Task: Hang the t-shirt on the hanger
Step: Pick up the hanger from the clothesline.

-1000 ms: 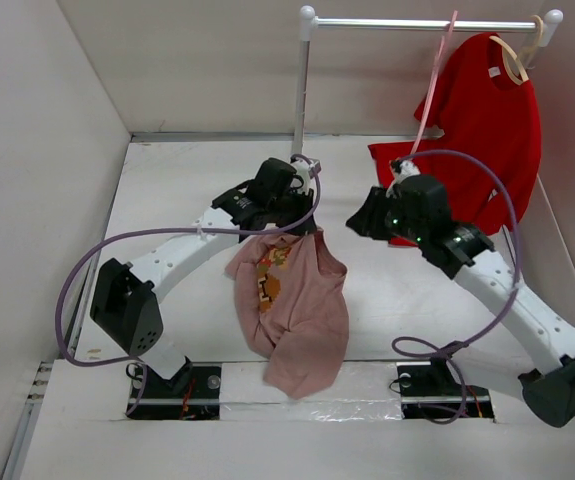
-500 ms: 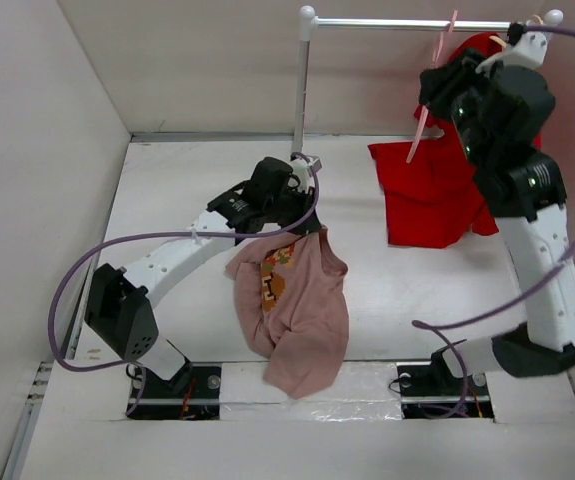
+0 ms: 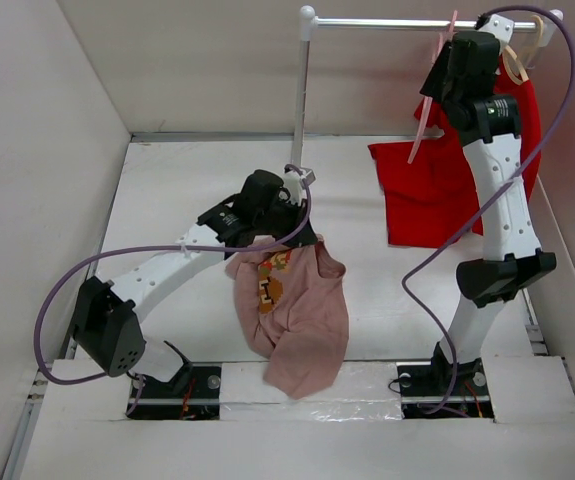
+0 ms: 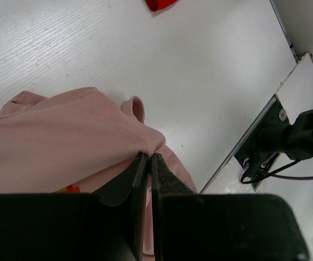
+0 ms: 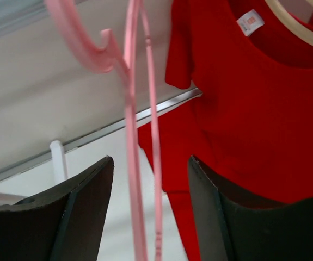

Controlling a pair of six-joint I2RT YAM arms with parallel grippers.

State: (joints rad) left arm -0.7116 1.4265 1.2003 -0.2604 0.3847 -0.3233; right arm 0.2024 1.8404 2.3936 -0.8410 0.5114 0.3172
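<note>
The dusty-pink t-shirt [image 3: 297, 310] lies bunched on the white table, its orange-and-brown graphic facing up. My left gripper [image 3: 295, 232] is shut on a fold at the shirt's upper edge. The wrist view shows the fingertips [image 4: 148, 156] pinching the pink cloth [image 4: 63, 136]. The thin pink hanger [image 3: 429, 100] hangs by its hook from the rail at the back right. My right gripper [image 3: 439, 82] is raised to it and open. In the right wrist view the hanger's two thin strands [image 5: 130, 136] run down between the spread fingers, not gripped.
A bright red t-shirt [image 3: 437, 190] hangs on a beige wooden hanger [image 3: 515, 60] right beside the pink one, draping onto the table. The white rail [image 3: 387, 22] stands on a post [image 3: 302, 90] behind my left gripper. Walls enclose the left, back and right.
My right arm has swung up from above the table to the rail, and its open fingers now straddle the pink hanger. My left gripper has stayed shut on the shirt and hardly moved.
</note>
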